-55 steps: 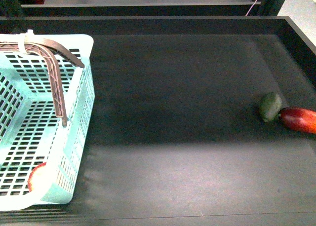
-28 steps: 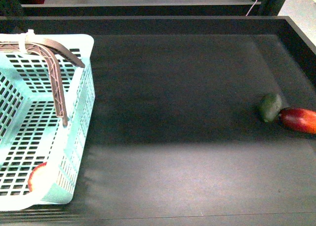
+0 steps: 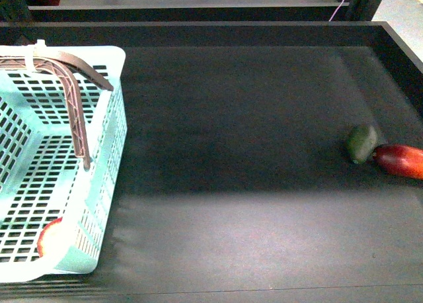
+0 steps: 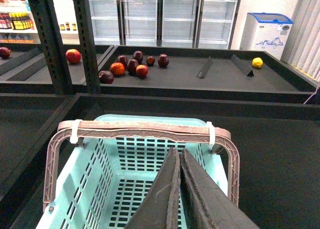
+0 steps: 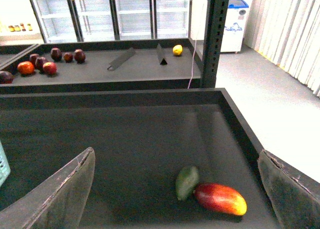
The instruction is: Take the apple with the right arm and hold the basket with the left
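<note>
basket (image 3: pixel 99 184) far left on the tray (image 3: pixel 251 204), apple (image 3: pixel 49 240) in its near corner, two fruits touching far right

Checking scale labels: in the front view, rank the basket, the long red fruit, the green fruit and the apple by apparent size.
1. Basket, by far.
2. Long red fruit.
3. Green fruit.
Apple: unranked; only a sliver shows behind the basket wall, so its size cannot be compared.

Dark table (image 3: pixel 251 151), raised rim | small green fruit (image 3: pixel 362 143) by the table's right edge | elongated red fruit (image 3: pixel 399 161) touching the green fruit, on the side nearer the rim | far shelf (image 5: pixel 95 64) beyond the table: several dark red fruits (image 5: pixel 42 64), one yellow fruit (image 5: pixel 177 50)
</note>
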Tool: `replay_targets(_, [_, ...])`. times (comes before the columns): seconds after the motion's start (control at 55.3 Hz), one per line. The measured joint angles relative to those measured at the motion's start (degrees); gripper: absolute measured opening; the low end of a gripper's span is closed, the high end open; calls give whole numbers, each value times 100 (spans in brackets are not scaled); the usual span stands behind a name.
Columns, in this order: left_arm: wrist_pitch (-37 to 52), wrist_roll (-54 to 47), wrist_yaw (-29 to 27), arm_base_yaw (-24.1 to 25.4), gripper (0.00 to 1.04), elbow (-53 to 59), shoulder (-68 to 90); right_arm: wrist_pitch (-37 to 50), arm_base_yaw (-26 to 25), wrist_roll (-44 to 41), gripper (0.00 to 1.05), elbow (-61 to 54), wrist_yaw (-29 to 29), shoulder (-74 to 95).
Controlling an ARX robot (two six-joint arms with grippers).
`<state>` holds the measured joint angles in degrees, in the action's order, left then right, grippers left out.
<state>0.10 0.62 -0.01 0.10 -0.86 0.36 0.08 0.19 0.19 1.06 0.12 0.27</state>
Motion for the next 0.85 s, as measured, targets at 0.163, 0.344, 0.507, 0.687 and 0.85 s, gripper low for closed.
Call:
replay_targets(0.163, [0, 0, 0, 0, 3, 0, 0, 0, 0, 0, 96, 0, 0, 0])
replay_targets(0.344, [0, 0, 0, 0, 31, 0, 0, 0, 0, 0, 96, 0, 0, 0])
replay_targets(0.507, [0, 0, 0, 0, 57, 0, 0, 0, 0, 0, 96, 0, 0, 0])
replay_targets(0.687, [0, 0, 0, 0, 89, 0, 0, 0, 0, -2, 96, 0, 0, 0])
replay_targets(0.85, [0, -13, 0, 0, 97, 0, 0, 0, 0, 0, 96, 0, 0, 0])
